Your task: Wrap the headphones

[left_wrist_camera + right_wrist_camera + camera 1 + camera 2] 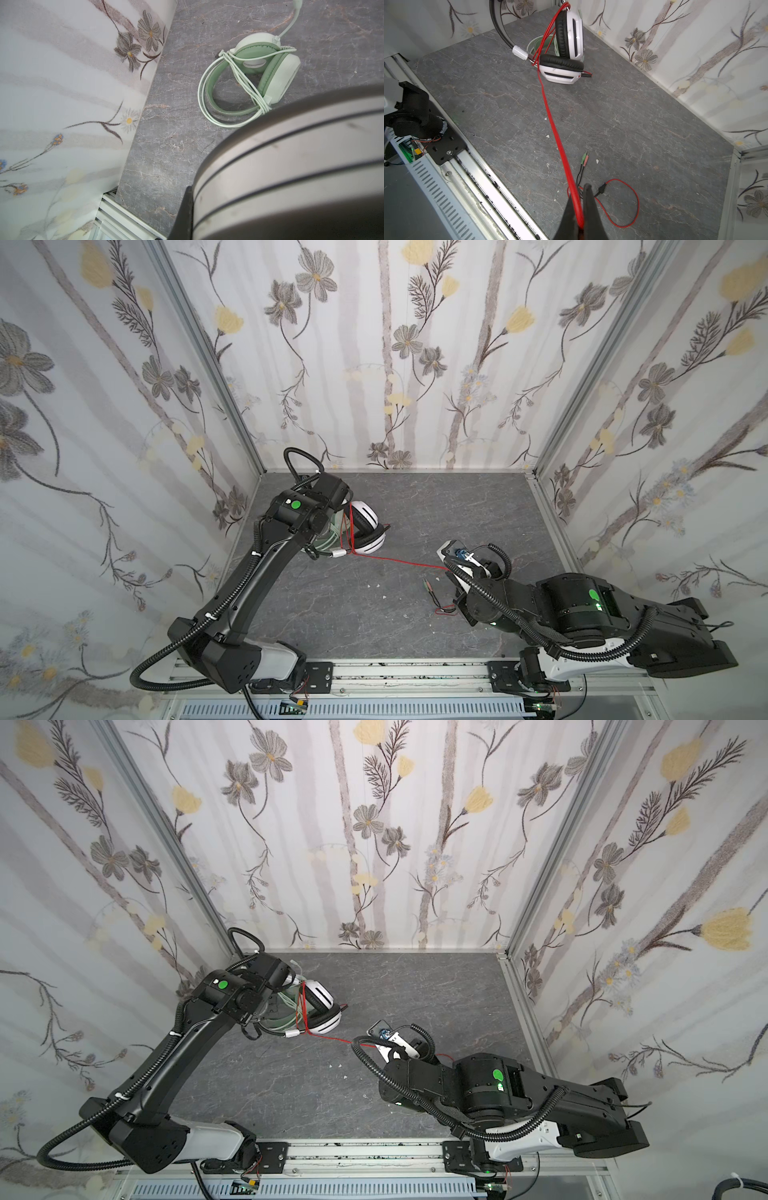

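Note:
The white-and-black headphones (pixel 368 529) (pixel 566 52) stand at the back left, lifted by their headband (pixel 291 166), on which my left gripper (pixel 345 509) is shut; one finger (pixel 185 214) shows beside the band. Several turns of the thin red cable (pixel 399 562) circle the headset. From there it runs taut to my right gripper (pixel 580 199), which is shut on it. The cable's slack loop (pixel 623 203) and its plugs (pixel 585 158) lie on the table. The mint green headphones (pixel 249 83) (pixel 328 545) lie under my left wrist with their green cable wound round them.
The grey stone tabletop (pixel 415 510) is walled by flowered panels on three sides. An aluminium rail (pixel 395 676) with both arm bases runs along the front edge. Small white crumbs (pixel 547 136) dot the table's middle.

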